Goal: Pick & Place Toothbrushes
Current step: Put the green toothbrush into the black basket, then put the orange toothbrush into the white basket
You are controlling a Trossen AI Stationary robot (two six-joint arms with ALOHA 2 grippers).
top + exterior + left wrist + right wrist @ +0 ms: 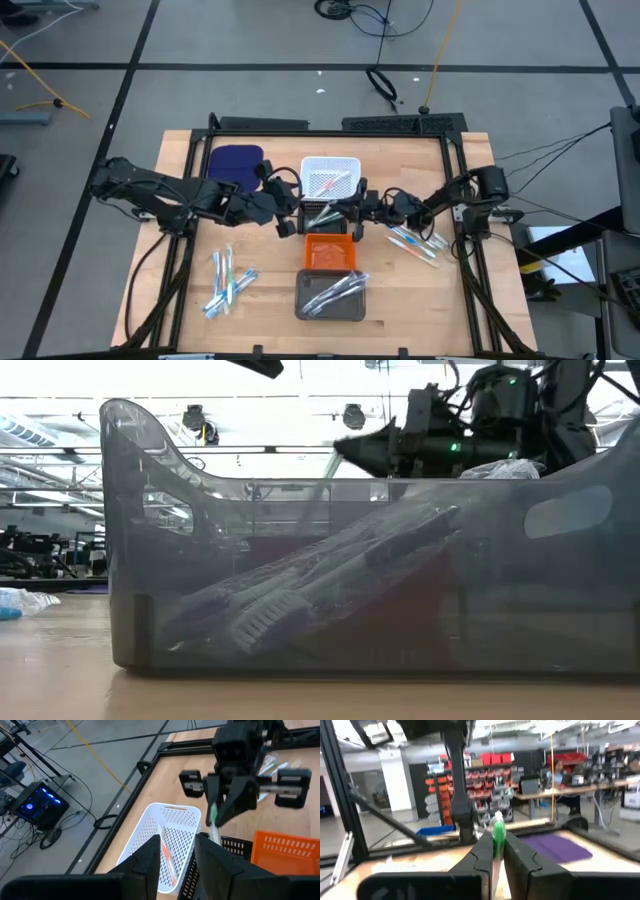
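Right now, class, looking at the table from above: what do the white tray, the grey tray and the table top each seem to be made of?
White tray: probably moulded plastic, matt, since its walls and floor are a fine perforated grid.
Grey tray: likely smoky translucent plastic, glossy; in the low view toothbrushes show through its wall.
Table top: looks like pale wood with visible plank seams and a satin finish.

A workshop or robotics lab: shelves stacked with red and orange bins, workbenches, a running computer, floor cables.
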